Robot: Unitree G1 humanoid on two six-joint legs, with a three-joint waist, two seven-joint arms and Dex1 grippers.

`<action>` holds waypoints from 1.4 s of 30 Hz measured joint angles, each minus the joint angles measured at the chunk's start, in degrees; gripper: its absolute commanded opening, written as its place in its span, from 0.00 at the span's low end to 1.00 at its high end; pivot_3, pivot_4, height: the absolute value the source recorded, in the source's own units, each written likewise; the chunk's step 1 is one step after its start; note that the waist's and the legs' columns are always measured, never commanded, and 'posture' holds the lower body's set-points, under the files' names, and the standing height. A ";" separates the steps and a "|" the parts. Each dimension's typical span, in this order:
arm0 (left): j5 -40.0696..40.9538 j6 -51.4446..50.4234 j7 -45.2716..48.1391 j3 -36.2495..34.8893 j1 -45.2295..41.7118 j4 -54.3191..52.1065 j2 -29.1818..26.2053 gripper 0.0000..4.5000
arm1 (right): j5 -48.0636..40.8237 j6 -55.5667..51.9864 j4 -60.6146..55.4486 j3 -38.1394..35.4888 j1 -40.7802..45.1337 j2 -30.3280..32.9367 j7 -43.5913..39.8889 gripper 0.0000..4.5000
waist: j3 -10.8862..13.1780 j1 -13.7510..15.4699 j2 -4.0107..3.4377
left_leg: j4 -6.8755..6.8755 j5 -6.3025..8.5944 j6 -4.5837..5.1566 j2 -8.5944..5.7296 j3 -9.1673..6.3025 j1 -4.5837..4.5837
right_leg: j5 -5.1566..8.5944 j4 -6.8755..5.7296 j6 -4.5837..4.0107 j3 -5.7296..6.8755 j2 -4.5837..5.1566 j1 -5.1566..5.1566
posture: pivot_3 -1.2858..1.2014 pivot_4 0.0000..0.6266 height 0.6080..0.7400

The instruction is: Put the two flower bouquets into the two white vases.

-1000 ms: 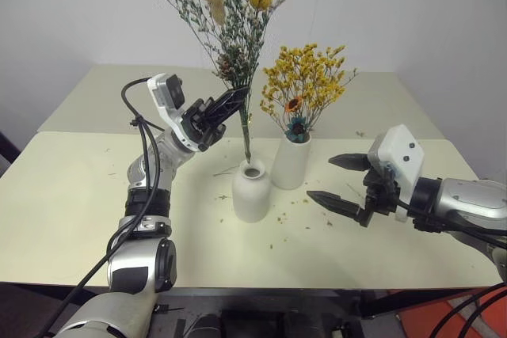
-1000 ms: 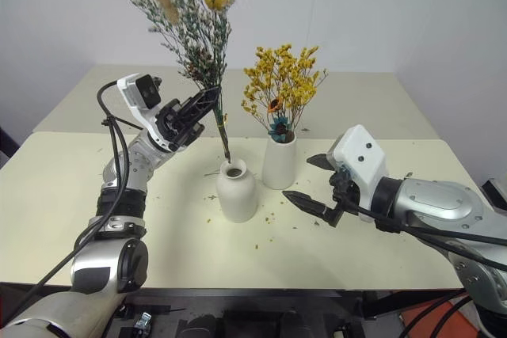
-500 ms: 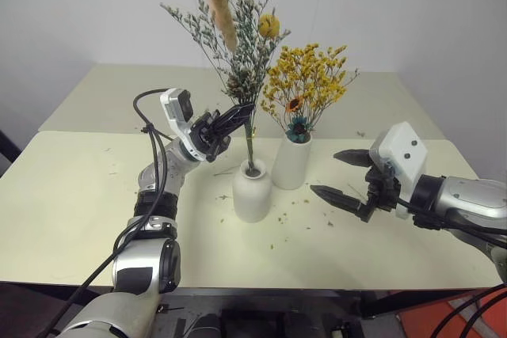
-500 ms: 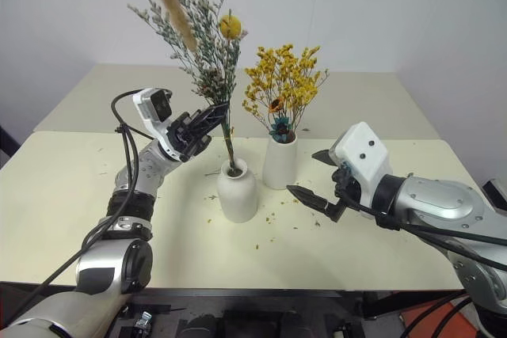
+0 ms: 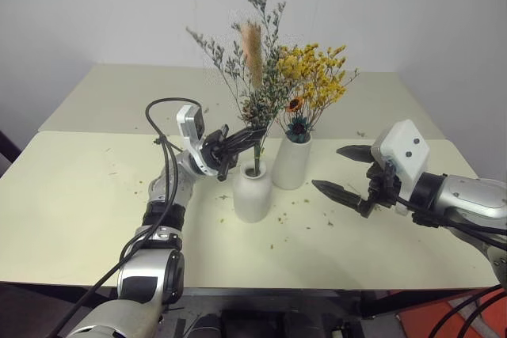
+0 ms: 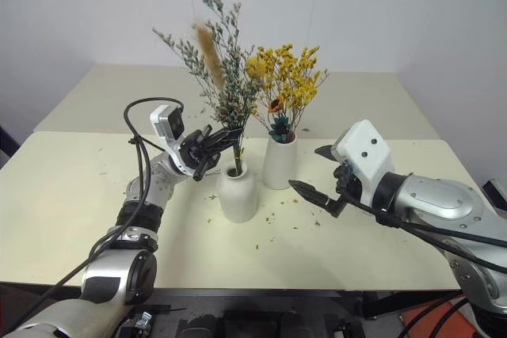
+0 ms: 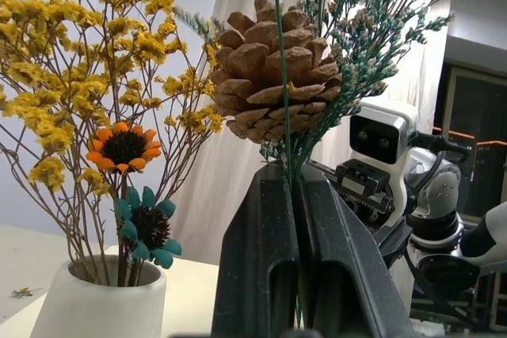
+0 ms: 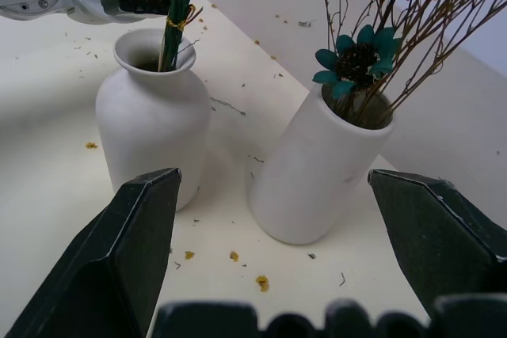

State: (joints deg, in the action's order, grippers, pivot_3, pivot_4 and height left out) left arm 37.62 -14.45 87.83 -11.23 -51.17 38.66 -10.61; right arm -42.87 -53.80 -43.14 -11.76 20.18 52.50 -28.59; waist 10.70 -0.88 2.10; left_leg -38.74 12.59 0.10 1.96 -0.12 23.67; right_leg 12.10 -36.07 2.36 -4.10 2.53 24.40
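Note:
My left gripper (image 5: 252, 135) is shut on the stems of the grey-green bouquet (image 5: 252, 69), which carries a pinkish-tan plume and a pine cone (image 7: 273, 69). The stem ends (image 8: 176, 13) reach down into the narrow neck of the shorter rounded white vase (image 5: 252, 195). Just right of it stands the taller white vase (image 5: 291, 165), holding the yellow bouquet (image 5: 317, 77) with its small sunflower and teal bloom. My right gripper (image 5: 326, 166) hangs open to the right of both vases, its fingers spread wide and pointing at them, touching nothing.
The vases stand mid-table on a pale yellow table (image 5: 71, 211); a second table (image 5: 119, 93) adjoins it behind, against a white wall. Dried crumbs and twigs (image 5: 301, 203) are scattered around the vases.
My left gripper has come down and to the right with the grey-green bouquet. Its stem ends, first above the short vase, now sit inside the neck. The right arm has moved only slightly.

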 measured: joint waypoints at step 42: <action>-6.00 1.76 -1.66 6.33 10.77 -19.66 -11.75 1.00 | 6.73 4.54 2.01 2.40 -0.77 -2.67 -3.00 1.00 | 0.00 -0.13 -0.01 | 0.00 0.00 0.00 0.04 0.00 -0.04 | 0.00 -0.01 0.00 0.00 -0.01 0.00 | 0.52 0.24 1.00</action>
State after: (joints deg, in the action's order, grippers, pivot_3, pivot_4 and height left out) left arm 31.62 -12.69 86.18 -4.90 -40.39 19.00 -22.36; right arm -36.14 -49.27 -41.14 -9.36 19.41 49.83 -31.59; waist 10.69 -1.00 2.09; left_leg -38.74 12.59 0.10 2.00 -0.12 23.63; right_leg 12.10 -36.08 2.36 -4.10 2.52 24.40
